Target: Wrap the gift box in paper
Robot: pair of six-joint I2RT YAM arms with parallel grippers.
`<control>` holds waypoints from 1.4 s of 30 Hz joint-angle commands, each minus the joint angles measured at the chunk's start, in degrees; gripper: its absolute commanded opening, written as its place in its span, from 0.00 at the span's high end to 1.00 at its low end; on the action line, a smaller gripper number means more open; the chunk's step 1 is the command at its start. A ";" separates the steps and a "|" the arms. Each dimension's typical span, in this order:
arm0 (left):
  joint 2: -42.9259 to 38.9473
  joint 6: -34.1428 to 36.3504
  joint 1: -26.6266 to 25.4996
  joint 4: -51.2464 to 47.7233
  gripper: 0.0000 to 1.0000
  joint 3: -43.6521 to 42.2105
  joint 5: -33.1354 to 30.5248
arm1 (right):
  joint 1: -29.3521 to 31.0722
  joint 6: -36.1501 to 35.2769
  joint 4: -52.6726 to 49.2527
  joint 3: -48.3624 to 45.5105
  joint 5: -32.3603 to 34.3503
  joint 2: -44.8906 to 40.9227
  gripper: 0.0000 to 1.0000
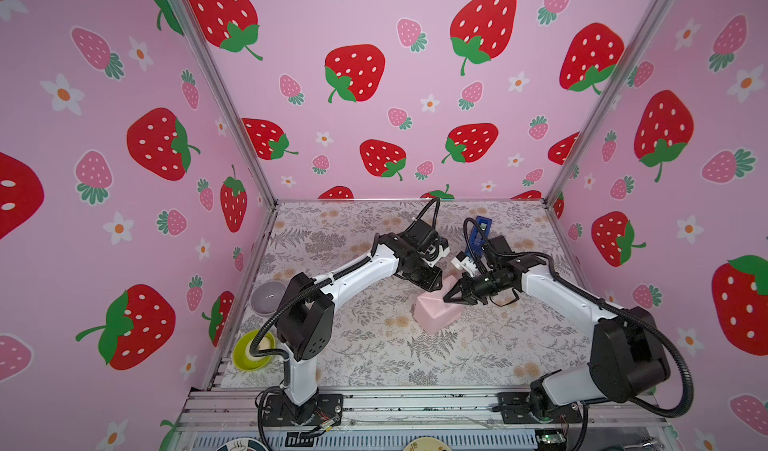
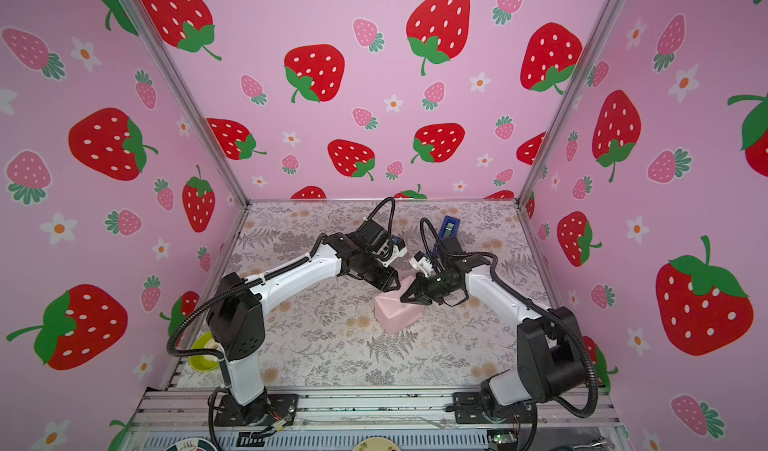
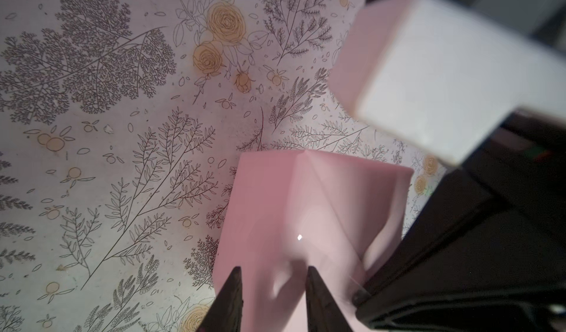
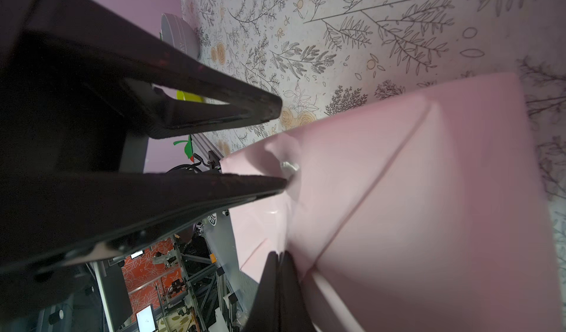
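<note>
Wrapped paper (image 1: 436, 314) on the desk (image 1: 374, 345): left tool (image 3: 274, 284), fingers apart, presses it; right tool (image 4: 279, 255), closed tight, touches its edge.

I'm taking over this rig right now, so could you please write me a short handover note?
Left gripper: open, one finger touching the pink paper.
Right gripper: shut, tip pressed on the paper.
Gift box: hidden inside the paper.
Done: paper folded around the box.
To do: probably tape the fold under the grippers; blue tape dispenser stands behind.
</note>
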 commanded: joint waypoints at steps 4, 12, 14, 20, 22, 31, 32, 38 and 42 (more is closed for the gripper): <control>2.01 -0.38 -0.46 -0.13 0.63 0.71 2.23 | -0.31 -0.92 -5.43 -1.97 6.81 1.95 1.00; 3.15 0.17 -0.53 -2.00 0.63 -1.22 1.20 | -0.23 0.48 -5.74 -0.36 5.60 0.14 0.91; 3.76 0.92 -0.48 -3.25 0.63 -1.19 0.72 | -0.28 1.29 -5.88 -0.13 5.49 -0.93 0.85; 4.75 2.08 -0.35 -4.82 0.64 -1.38 0.04 | -0.28 2.21 -8.34 -0.57 4.32 -4.65 0.78; 4.84 2.30 -0.31 -5.02 0.64 -1.51 0.14 | -0.29 2.37 -9.71 -0.48 5.85 -6.25 0.76; 4.69 2.08 -0.31 -5.11 0.64 -1.68 0.39 | -0.29 5.04 -13.48 2.86 11.38 -11.94 0.83; 4.63 2.08 -0.33 -5.03 0.64 -1.69 0.50 | -0.22 5.61 -12.72 3.46 11.44 -12.03 0.86; 4.50 1.89 -0.67 -5.10 0.64 -1.69 0.88 | 0.58 9.80 -2.87 3.54 8.26 -9.24 1.00; 4.16 1.75 -0.83 -5.23 0.64 -1.73 0.70 | 1.76 9.90 0.87 4.05 6.92 -4.99 1.00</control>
